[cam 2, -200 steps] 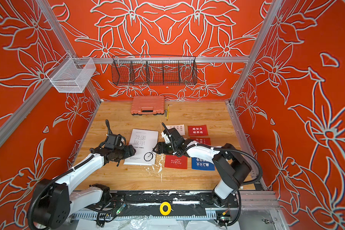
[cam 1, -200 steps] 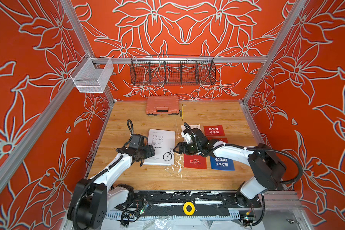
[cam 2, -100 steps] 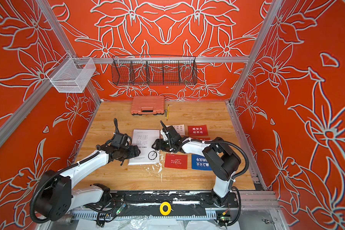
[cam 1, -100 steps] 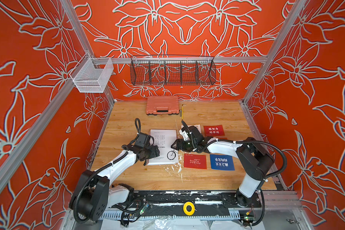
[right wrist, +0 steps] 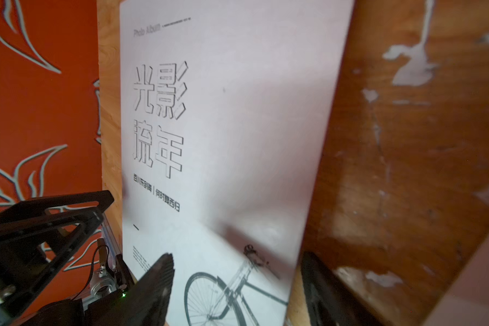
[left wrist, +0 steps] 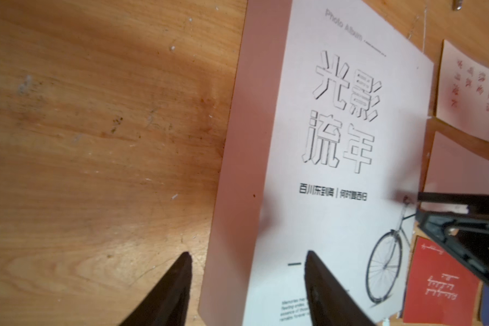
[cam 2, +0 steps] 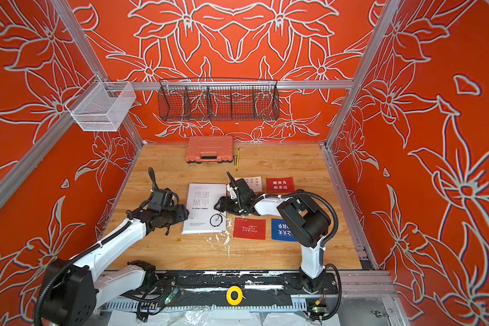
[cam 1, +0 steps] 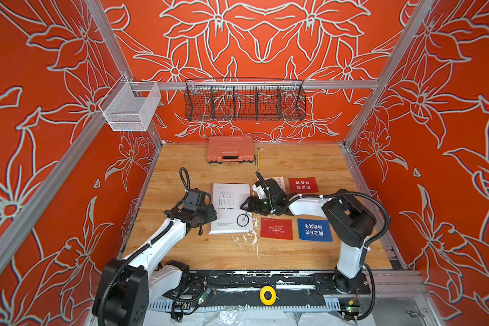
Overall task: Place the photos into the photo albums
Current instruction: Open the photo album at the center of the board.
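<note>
The photo album [cam 1: 229, 201] lies closed on the wooden desk [cam 1: 181, 248], front cover up, so the grey characters and the black bicycle are visible. It is near the middle of the desk, between the two arms.

The left pincer [cam 1: 213, 216] is at the left edge of the album, toward its near corner. In the left wrist view its fingers [left wrist: 181, 279] are apart: one is over the bare wood and the other over the cover, with the album edge between them. I cannot tell if they touch the cover.

The right pincer [cam 1: 244, 204] is at the opposite edge, beside the bicycle drawing. In the right wrist view its fingers [right wrist: 158, 271] are also apart, one over the cover and one over the desk, and they clamp nothing.

The photos lie flat to the right of the album. A red card [cam 1: 276, 229] and a blue card [cam 1: 314, 230] are side by side, nearer to the front. A second red card [cam 1: 303, 185] is farther back, and beside it is a white card [cam 1: 280, 180], partly hidden by the right arm.

At the back of the desk there is an orange-pink case [cam 1: 229, 148]. A black wire basket [cam 1: 244, 103] hangs on the wall above it.
</note>
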{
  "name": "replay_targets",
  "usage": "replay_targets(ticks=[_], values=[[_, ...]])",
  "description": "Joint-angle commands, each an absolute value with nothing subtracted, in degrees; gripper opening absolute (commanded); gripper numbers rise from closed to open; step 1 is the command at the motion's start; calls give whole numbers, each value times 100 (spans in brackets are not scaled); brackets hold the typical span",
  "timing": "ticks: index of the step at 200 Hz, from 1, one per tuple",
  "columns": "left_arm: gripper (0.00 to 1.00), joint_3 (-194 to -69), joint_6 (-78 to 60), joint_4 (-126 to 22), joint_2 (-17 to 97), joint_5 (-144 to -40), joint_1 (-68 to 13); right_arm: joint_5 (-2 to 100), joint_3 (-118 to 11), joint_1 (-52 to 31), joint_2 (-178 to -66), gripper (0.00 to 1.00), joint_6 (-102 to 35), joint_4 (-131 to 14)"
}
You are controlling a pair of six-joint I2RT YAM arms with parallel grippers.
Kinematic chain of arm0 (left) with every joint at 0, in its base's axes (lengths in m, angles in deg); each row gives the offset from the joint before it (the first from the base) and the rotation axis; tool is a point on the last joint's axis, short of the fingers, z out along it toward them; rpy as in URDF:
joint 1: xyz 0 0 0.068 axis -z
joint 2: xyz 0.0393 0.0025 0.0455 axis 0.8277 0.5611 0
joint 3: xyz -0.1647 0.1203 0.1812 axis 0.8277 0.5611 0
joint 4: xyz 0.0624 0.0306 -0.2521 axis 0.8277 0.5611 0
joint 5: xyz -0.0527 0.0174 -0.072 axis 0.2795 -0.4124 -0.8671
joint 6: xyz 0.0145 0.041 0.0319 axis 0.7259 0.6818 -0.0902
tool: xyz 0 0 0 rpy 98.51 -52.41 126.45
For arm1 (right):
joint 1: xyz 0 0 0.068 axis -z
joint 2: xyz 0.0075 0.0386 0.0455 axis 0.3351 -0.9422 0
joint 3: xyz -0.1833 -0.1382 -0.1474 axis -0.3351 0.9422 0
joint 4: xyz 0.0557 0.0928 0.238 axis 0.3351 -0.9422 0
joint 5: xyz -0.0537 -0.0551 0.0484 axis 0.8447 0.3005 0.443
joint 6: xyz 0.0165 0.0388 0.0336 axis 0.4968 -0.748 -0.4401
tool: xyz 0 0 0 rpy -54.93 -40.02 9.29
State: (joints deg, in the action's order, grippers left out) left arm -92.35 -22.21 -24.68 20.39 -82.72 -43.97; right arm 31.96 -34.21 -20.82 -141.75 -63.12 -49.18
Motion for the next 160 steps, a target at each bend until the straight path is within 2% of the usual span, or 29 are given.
replay_targets(ticks=[1, 58, 126, 160], values=[[56, -9166, -2156, -2456, 2177, -8532, -4523, 2957, -3455, -2067, -14345, 73, -6551, -4586], [54, -9285, -2149, -2494, 2536, -8813, -4532, 2537, -3431, -2067, -14580, 68, -6811, -4036], [41, -9327, -2157, -2448, 2636, -8853, -4532, 2119, -3308, -2066, -14373, 56, -7015, -3353], [38, -9333, -2169, -2497, 2700, -8942, -4539, 2028, -3276, -2070, -14183, 55, -7068, -3267]])
